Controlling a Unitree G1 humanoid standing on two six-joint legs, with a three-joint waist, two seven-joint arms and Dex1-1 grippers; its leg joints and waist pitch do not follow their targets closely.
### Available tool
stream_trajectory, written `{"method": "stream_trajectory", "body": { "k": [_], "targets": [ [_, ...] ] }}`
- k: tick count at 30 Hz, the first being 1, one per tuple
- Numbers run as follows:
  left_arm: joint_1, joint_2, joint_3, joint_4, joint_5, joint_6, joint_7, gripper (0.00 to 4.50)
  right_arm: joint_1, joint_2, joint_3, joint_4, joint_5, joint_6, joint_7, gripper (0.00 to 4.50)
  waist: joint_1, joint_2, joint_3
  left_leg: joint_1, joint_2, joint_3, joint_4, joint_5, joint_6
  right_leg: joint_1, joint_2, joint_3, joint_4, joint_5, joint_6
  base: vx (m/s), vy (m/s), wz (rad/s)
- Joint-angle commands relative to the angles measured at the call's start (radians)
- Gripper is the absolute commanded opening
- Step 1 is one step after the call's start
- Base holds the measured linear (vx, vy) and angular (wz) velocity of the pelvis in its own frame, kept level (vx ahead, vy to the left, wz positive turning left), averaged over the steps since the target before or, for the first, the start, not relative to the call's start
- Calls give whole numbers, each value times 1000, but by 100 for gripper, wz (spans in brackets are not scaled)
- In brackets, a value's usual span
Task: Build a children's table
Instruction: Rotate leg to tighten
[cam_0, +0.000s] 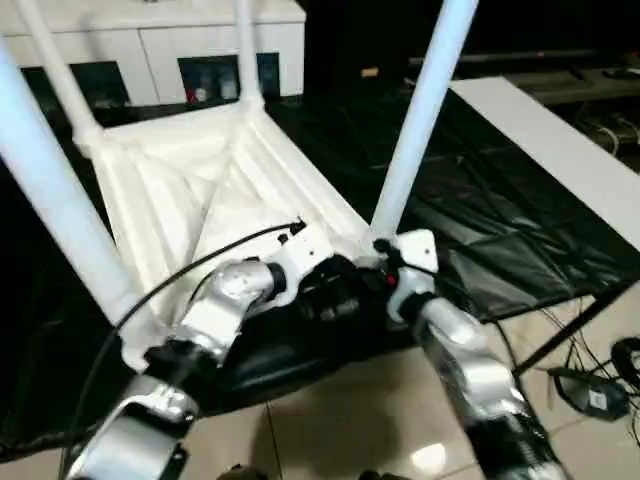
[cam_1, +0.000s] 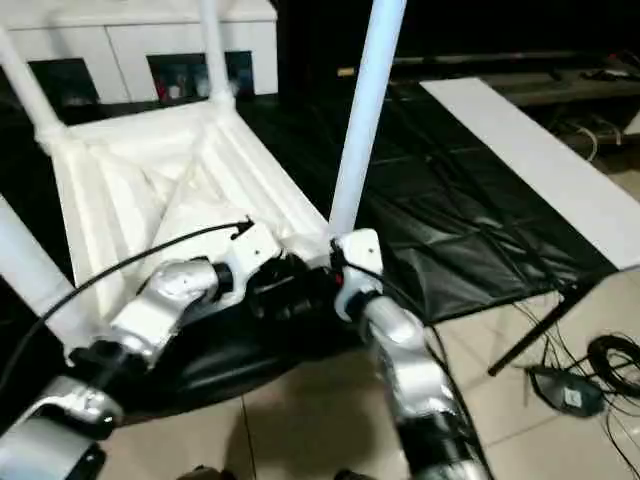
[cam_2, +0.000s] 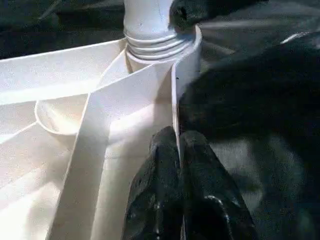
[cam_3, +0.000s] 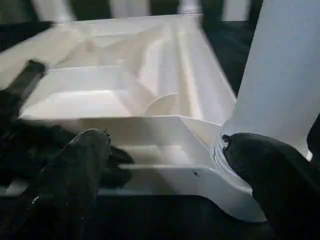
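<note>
At the near rim of the upturned children's table (cam_0: 200, 190), the left claw (cam_2: 177, 145) pinches its edge; the right claw (cam_3: 165, 165), spread wide, flanks the corner leg (cam_0: 420, 120).

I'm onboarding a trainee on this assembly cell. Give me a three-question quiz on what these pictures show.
1. True or false: the tabletop lies with its ribbed underside up.
2. What is the left end effector shut on? A) a leg B) the tabletop's edge wall C) the black sheet
3. How do the right end effector's fingers stand?

Key: 1 true. 2 B. 3 Spread wide beside the near leg's base, gripping nothing.
</note>
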Motion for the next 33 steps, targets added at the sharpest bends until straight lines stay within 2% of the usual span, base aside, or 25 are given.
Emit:
{"method": "stream_trajectory", "body": {
  "k": [1, 2, 3, 4, 5, 7, 8, 9, 11, 12, 14, 17, 18, 19, 20, 23, 25, 26, 27, 29, 31, 33],
  "targets": [
    [38, 42, -38, -9, 8, -2, -111, 0, -2, -74, -71, -61, 20, 10, 18, 442, 3, -3, -66, 30, 68, -27, -83, -348, 14, 35, -60, 45, -55, -272, -172, 0, 0, 0],
    [43, 82, -43, -11, 8, 3, -158, 0, 32, -140, -39, -105, 46, 34, 130, 442, 5, -1, -68, 26, 69, -26, -82, -317, 19, 40, -59, 45, -50, -241, -177, 0, 0, 0],
    [43, 85, -44, -11, 8, 3, -161, 0, 35, -144, -37, -108, 48, 37, 138, 442, 7, -2, -69, 25, 69, -26, -81, -300, 25, 43, -58, 44, -46, -222, -178, 51, -5, 2],
    [44, 120, -46, -16, 5, -2, -206, 0, 67, -204, -15, -153, 76, 73, 248, 442, 8, -2, -70, 28, 69, -21, -76, -279, 37, 39, -58, 45, -43, -188, -188, 51, -5, 2],
    [44, 131, -45, -19, 2, 0, -221, 0, 75, -226, -10, -162, 77, 76, 278, 442, 13, -3, -72, 27, 68, -21, -72, -250, 51, 46, -57, 44, -39, -158, -193, 55, -9, 5],
    [42, 159, -44, -30, -9, 9, -263, 0, 74, -263, -18, -159, 66, 59, 307, 442, 12, -5, -69, 25, 64, -19, -69, -238, 62, 44, -58, 45, -39, -164, -207, 0, 0, 0],
    [40, 168, -46, -32, -10, 11, -274, 0, 67, -271, -28, -156, 69, 60, 308, 442, 11, -13, -69, 24, 64, -18, -68, -252, 57, 42, -60, 46, -42, -205, -206, 0, 0, 0],
    [40, 170, -46, -32, -10, 11, -276, 0, 66, -272, -30, -156, 70, 60, 308, 442, 11, -12, -67, 21, 63, -20, -69, -260, 52, 43, -61, 45, -42, -232, -202, 0, 0, 0],
    [36, 187, -51, -33, -8, 15, -293, 0, 57, -291, -41, -158, 76, 62, 311, 442, 10, -13, -64, 27, 67, -23, -73, -323, 19, 38, -62, 43, -53, -357, -175, 0, 0, 0],
    [35, 194, -52, -33, -7, 15, -299, 0, 53, -299, -47, -157, 78, 62, 310, 442, 11, -12, -65, 30, 67, -24, -72, -332, 12, 36, -62, 43, -54, -372, -170, 0, 0, 0],
    [36, 204, -53, -39, -12, 18, -317, 0, 43, -311, -53, -149, 82, 60, 310, 442, 9, -8, -64, 29, 68, -26, -76, -341, -5, 38, -59, 42, -54, -379, -162, 0, 0, 0],
    [50, 223, -63, -86, -43, 31, -391, 0, 25, -329, -46, -125, 87, 59, 338, 442, 4, -10, -64, 26, 68, -29, -79, -353, -12, 40, -58, 40, -52, -380, -161, 0, 0, 0],
    [55, 224, -68, -104, -56, 35, -416, 0, 21, -331, -35, -115, 89, 59, 359, 442, 5, 0, -64, 29, 68, -29, -79, -359, -15, 39, -58, 41, -52, -377, -162, 0, 0, 0],
    [58, 223, -71, -115, -64, 38, -431, 0, 18, -332, -28, -108, 88, 57, 372, 442, 3, -3, -63, 34, 69, -27, -78, -378, -18, 34, -55, 41, -54, -368, -172, 0, 0, 0],
    [62, 221, -76, -129, -73, 43, -448, 0, 13, -330, -17, -94, 81, 48, 392, 442, 3, -5, -63, 34, 68, -28, -78, -390, -19, 36, -57, 41, -53, -372, -179, 0, 0, 0],
    [68, 215, -93, -156, -79, 54, -473, 0, 0, -322, 7, -56, 73, 31, 436, 442, 11, -6, -65, 46, 70, -22, -75, -387, -19, 28, -54, 44, -53, -333, -202, 0, 0, 0],
    [68, 213, -99, -157, -73, 52, -472, 0, -6, -321, 16, -41, 78, 26, 454, 442, 14, -7, -66, 44, 70, -21, -75, -377, -15, 32, -56, 44, -49, -320, -210, 0, 0, 0],
    [67, 211, -101, -159, -69, 53, -471, 0, -11, -322, 23, -28, 85, 22, 467, 442, 14, -11, -66, 41, 71, -22, -75, -370, -12, 35, -56, 44, -48, -319, -209, 0, 0, 0],
    [65, 211, -102, -158, -63, 52, -470, 0, -19, -325, 32, -6, 90, 13, 487, 442, 17, -8, -66, 38, 72, -23, -77, -356, -10, 39, -57, 44, -46, -316, -206, 0, 0, 0],
    [63, 214, -101, -161, -60, 55, -474, 0, -30, -324, 33, 28, 84, 1, 507, 442, 19, -9, -68, 37, 71, -23, -75, -338, -9, 41, -58, 43, -44, -306, -203, 0, 0, 0],
    [61, 216, -100, -161, -59, 56, -476, 0, -42, -321, 30, 53, 78, -7, 511, 413, 21, -14, -69, 35, 70, -23, -75, -328, -7, 43, -59, 43, -43, -304, -202, 0, 0, 0],
    [60, 218, -99, -162, -58, 59, -477, 0, -55, -319, 30, 75, 74, -16, 514, 413, 23, -12, -68, 35, 70, -23, -74, -322, -7, 43, -59, 43, -44, -309, -200, 0, 0, 0]
  ]
}}
